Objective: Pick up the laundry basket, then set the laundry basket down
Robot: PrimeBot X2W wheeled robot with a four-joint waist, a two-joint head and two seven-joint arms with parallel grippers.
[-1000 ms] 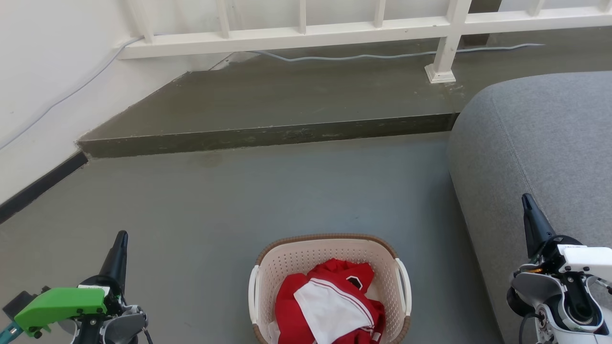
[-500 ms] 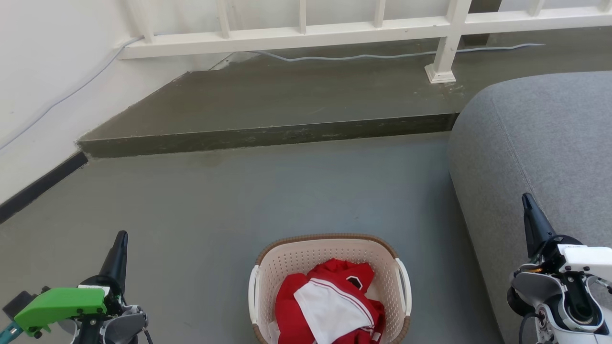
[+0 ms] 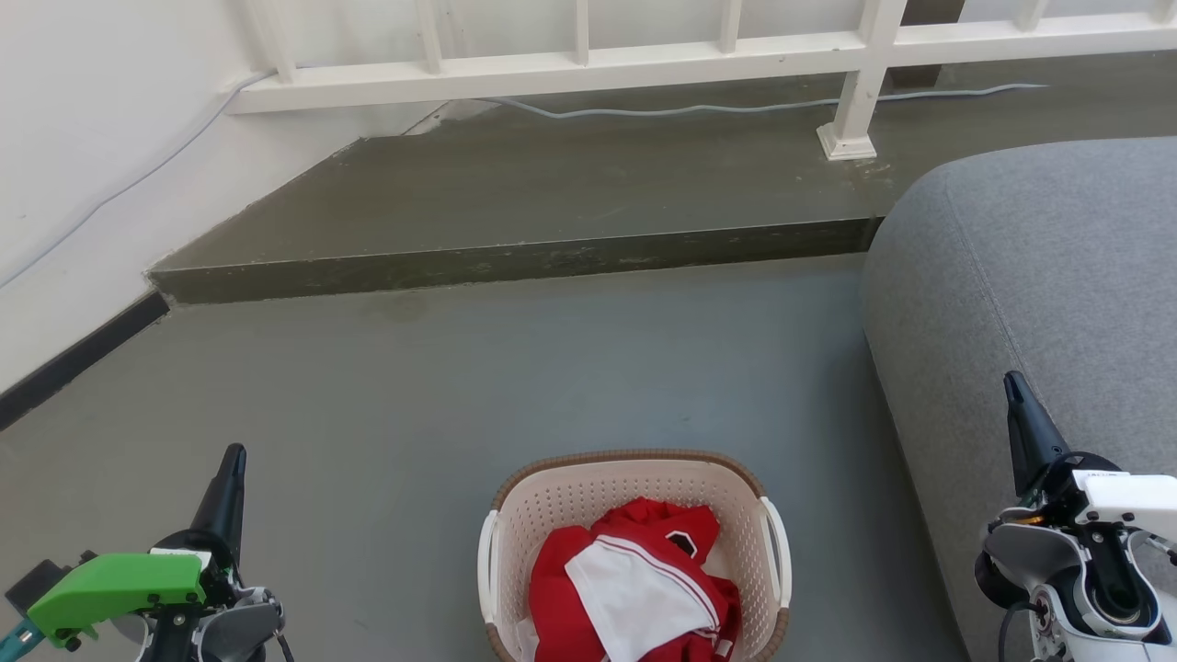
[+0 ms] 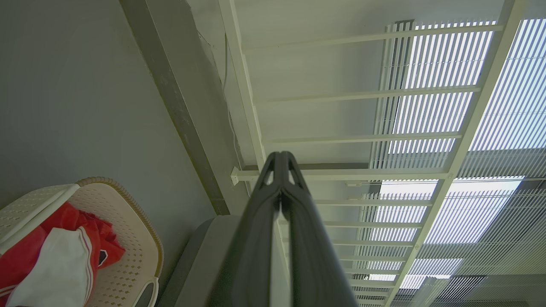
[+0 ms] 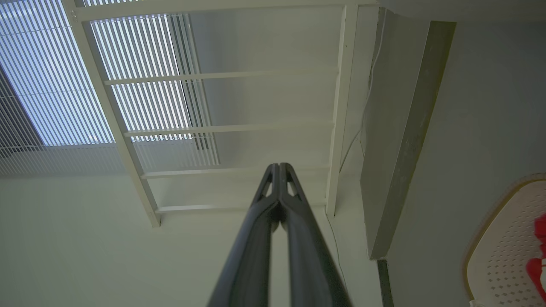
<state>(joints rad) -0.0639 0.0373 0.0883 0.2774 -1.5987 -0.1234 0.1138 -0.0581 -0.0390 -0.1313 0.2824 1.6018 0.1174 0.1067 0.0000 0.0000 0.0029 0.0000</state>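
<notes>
In the head view the laundry basket [image 3: 588, 504] stands on the smooth grey floor [image 3: 552, 368] at the bottom centre. It is of cream perforated plastic, rounded-rectangular, with a brown woven-look rim and a white handle on each side. Inside lies a crumpled red and white garment [image 3: 644, 579]. A grey fabric sofa [image 3: 1039, 276] with a rounded edge is at its right. Beyond are a low dark step [image 3: 515, 262] and a white railing [image 3: 644, 60]. The left gripper [image 3: 235, 452] is well apart from the basket on the left and the right gripper [image 3: 1011, 379] on the right, in front of the sofa. Each shows as one dark pointed shape and touches nothing.

In the left wrist view the jaws are pressed together to the tips and hold nothing. The basket with the garment is at the lower left.

In the right wrist view the jaws are also closed and empty. A part of the basket wall with some red cloth is at the lower right edge.
</notes>
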